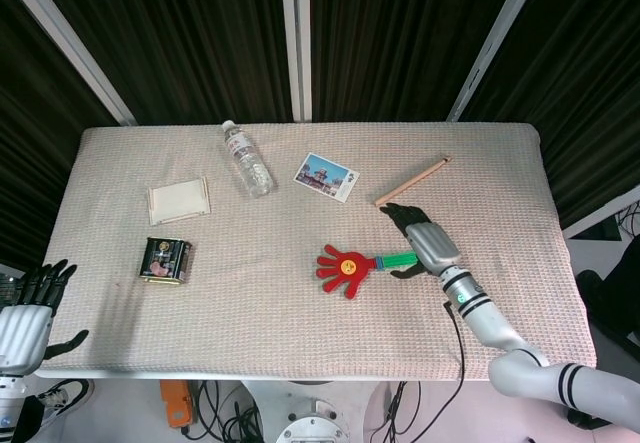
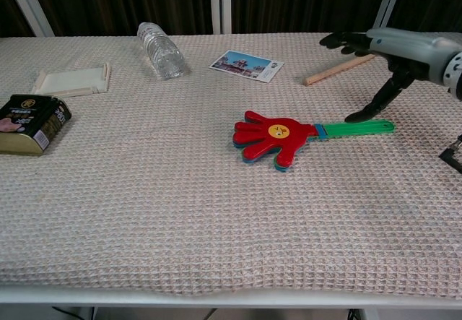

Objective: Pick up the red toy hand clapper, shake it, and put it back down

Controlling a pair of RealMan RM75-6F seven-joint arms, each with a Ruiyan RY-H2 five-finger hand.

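The red toy hand clapper [image 1: 345, 265] [image 2: 273, 137] lies flat on the table cloth, its green handle [image 2: 354, 128] pointing right. My right hand [image 1: 422, 240] [image 2: 381, 53] hovers over the handle's end with fingers spread and holds nothing; its thumb points down close to the handle, and whether it touches is unclear. My left hand [image 1: 28, 313] hangs off the table's front left corner, fingers apart and empty; the chest view does not show it.
A plastic bottle [image 1: 246, 159], a photo card [image 1: 327, 176], a wooden pencil [image 1: 411, 182], a flat white tray [image 1: 179, 201] and a dark tin [image 1: 165, 260] lie on the table. A black cable [image 1: 460, 328] runs by my right forearm.
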